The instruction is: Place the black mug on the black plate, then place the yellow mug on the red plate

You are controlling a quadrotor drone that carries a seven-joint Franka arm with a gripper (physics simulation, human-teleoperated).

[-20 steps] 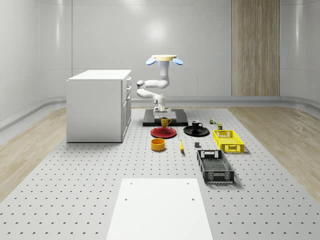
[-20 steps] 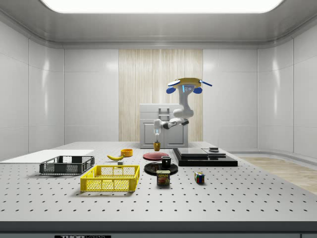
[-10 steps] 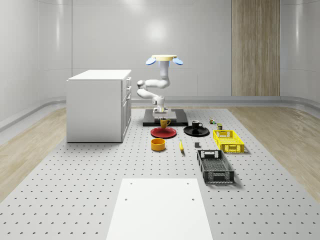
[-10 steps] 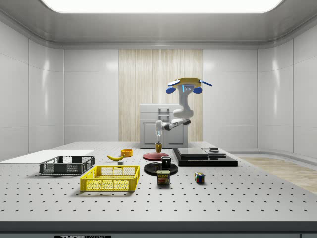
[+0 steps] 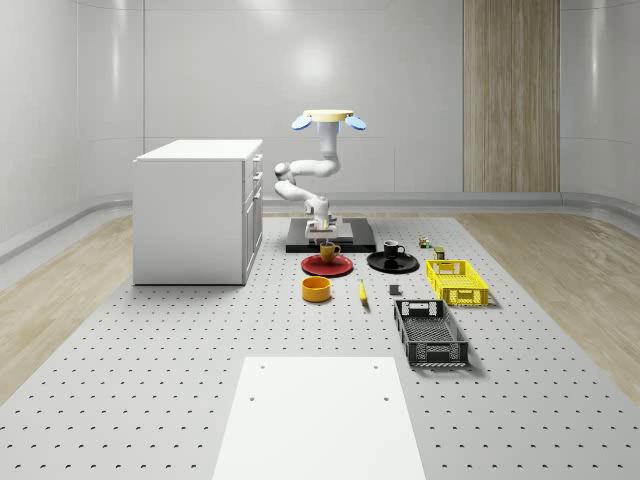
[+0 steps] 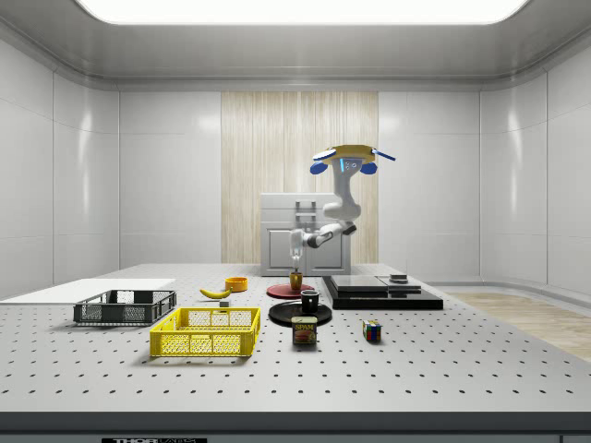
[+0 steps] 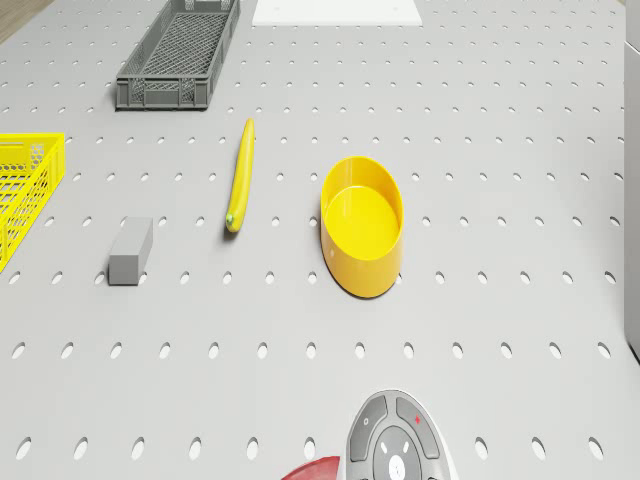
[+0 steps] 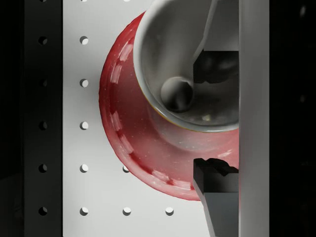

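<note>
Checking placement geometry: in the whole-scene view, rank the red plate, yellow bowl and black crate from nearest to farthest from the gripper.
1. Red plate, directly under the open gripper at the yellow mug.
2. Yellow bowl, on the table nearer the camera than the plate.
3. Black crate, toward the view's lower right.

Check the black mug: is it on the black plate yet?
Yes. The black mug stands upright on the black plate, apart from the claw, which is at the yellow mug over the red plate.
</note>
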